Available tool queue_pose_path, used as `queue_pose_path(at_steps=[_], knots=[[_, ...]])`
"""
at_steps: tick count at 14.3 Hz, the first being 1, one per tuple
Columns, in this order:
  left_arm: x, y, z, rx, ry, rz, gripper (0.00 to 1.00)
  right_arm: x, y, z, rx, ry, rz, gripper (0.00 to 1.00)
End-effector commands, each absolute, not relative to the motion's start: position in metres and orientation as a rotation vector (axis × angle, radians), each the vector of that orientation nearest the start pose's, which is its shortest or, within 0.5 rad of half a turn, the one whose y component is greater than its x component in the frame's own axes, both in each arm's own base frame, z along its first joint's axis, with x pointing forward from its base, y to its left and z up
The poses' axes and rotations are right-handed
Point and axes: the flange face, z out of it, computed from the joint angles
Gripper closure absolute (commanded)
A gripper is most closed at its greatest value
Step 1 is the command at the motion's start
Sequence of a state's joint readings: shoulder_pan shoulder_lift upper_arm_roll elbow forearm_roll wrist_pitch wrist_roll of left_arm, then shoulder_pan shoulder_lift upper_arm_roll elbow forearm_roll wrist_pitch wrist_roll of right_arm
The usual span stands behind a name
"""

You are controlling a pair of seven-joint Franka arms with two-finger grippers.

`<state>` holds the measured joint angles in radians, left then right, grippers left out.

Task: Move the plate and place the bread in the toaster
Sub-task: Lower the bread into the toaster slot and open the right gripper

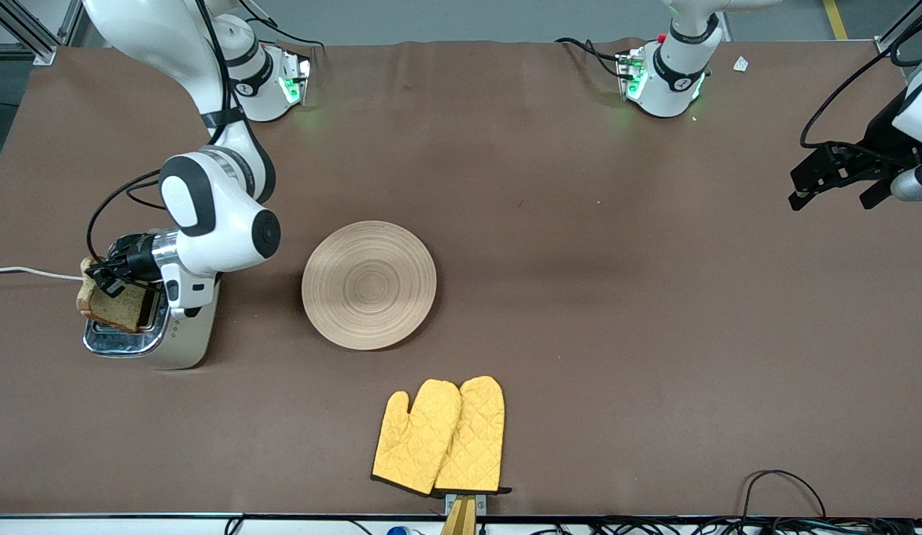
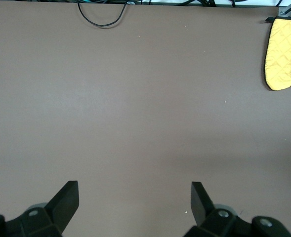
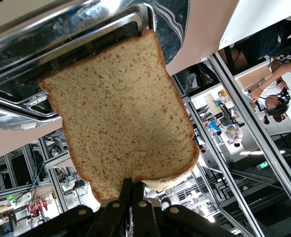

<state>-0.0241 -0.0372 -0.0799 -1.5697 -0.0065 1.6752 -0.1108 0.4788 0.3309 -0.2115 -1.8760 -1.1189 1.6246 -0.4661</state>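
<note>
The cream-sided toaster with its chrome top stands at the right arm's end of the table. My right gripper is shut on one edge of the brown speckled bread and holds it tilted over the toaster. In the right wrist view the bread hangs from the right gripper, its free edge right at a slot. The wooden plate lies bare near the table's middle. My left gripper waits open above the left arm's end of the table; the left wrist view shows the left gripper holding nothing.
Two yellow oven mitts lie near the table's front edge, nearer to the front camera than the plate; one mitt shows in the left wrist view. The toaster's white cord runs off the table's end. A black cable loops at the front edge.
</note>
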Motion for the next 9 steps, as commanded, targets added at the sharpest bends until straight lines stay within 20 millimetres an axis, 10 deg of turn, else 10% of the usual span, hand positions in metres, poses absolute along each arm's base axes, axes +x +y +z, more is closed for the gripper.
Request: queue_pose_path(at_steps=[1,9], knots=[[0.552,-0.057,0.66,-3.157,0.005,-0.24,0.0,0.586,0.073,0.369,1.622,1.113,-0.717,0.99],[0.552,-0.057,0.66,-3.157,0.005,-0.24,0.0,0.581,0.078,0.383,1.621,1.149,-0.718,0.98]])
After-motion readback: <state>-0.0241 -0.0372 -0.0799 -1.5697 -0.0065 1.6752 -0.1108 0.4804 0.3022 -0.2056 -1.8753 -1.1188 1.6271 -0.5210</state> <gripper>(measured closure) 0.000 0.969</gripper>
